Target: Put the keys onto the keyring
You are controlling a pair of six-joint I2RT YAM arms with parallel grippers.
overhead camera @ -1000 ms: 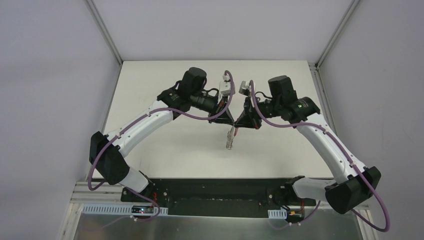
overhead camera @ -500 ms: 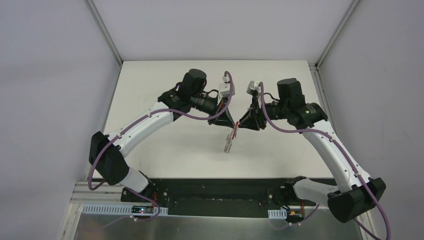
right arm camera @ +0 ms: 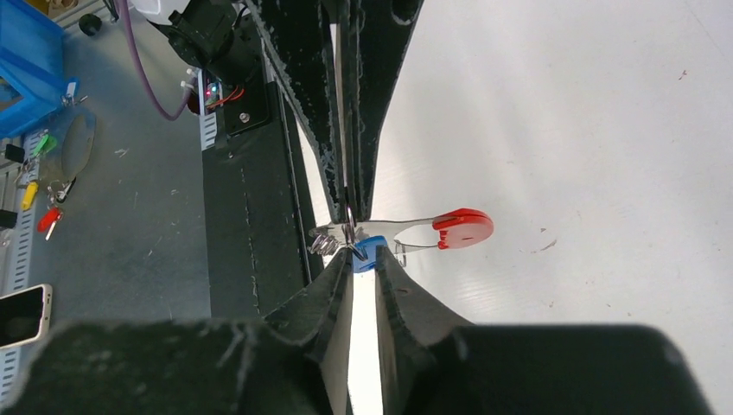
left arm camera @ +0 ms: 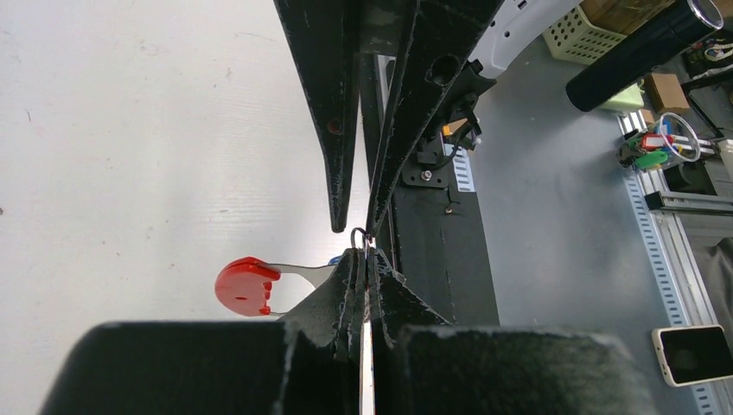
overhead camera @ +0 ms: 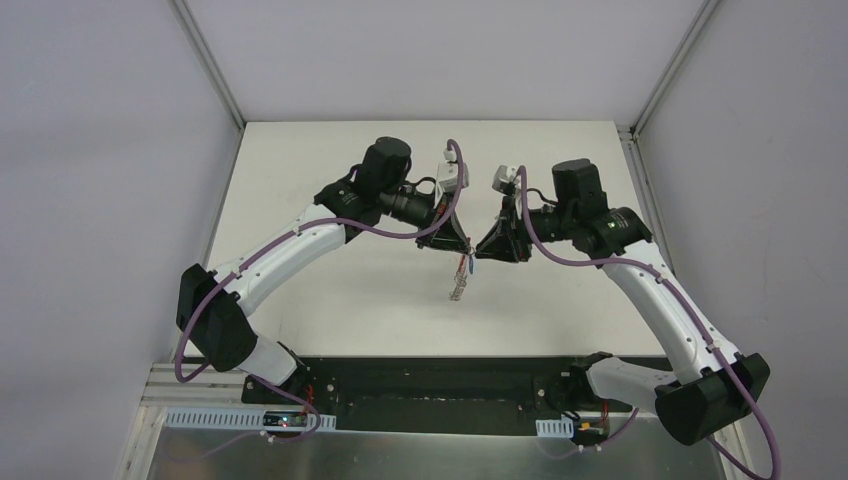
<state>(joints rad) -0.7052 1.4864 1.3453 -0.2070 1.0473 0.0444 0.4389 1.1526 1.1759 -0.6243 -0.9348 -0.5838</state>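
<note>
Above the middle of the white table [overhead camera: 330, 290] the two arms meet tip to tip. The left gripper [left arm camera: 363, 258] is closed tight, pinching a small metal ring of the keyring [overhead camera: 457, 285], whose silvery chain hangs down from the pinch toward the table without clearly reaching it. A red rounded tab [right arm camera: 464, 227] on a silvery forked arm sticks out sideways from the same cluster. The right gripper [right arm camera: 363, 264] faces it with its jaws narrowly apart. The blue key [right arm camera: 370, 253] sits right at their tips, its head touching the rings, but the pictures do not settle whether it is pinched or merely lies between the tips. Off the table, the left wrist view catches a pale lattice basket [left arm camera: 588, 35] and the right wrist view a blue crate [right arm camera: 30, 86]. Only a corner of each shows, so their contents cannot be made out.
</note>
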